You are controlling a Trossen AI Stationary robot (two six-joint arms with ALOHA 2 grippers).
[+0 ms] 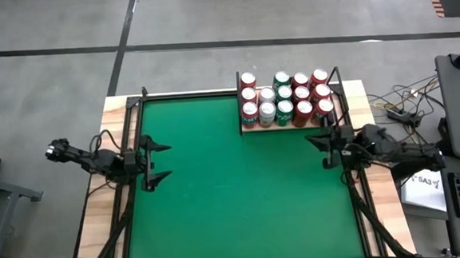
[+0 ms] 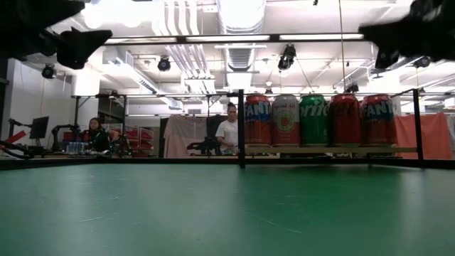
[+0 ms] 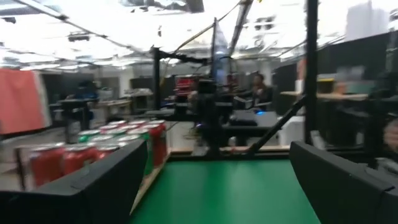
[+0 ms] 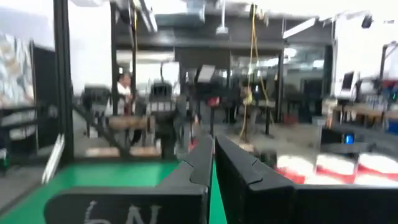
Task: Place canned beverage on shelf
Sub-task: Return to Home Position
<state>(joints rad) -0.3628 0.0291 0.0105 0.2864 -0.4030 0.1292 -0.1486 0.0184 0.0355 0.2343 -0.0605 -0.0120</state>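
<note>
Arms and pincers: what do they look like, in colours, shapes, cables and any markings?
The left arm and right arm are dark, near-black, slim jointed segments with black cables looping alongside. The left pincer and right pincer each have two broad, black, wedge-shaped fingers. The right wrist view shows pale lettering on one finger, too cut off to read.

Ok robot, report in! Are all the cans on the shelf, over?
Left gripper open, at the left edge of the table. Right gripper shut, just in front of the shelf. Cans stand in rows on it, none held. Nothing blocking.
</note>
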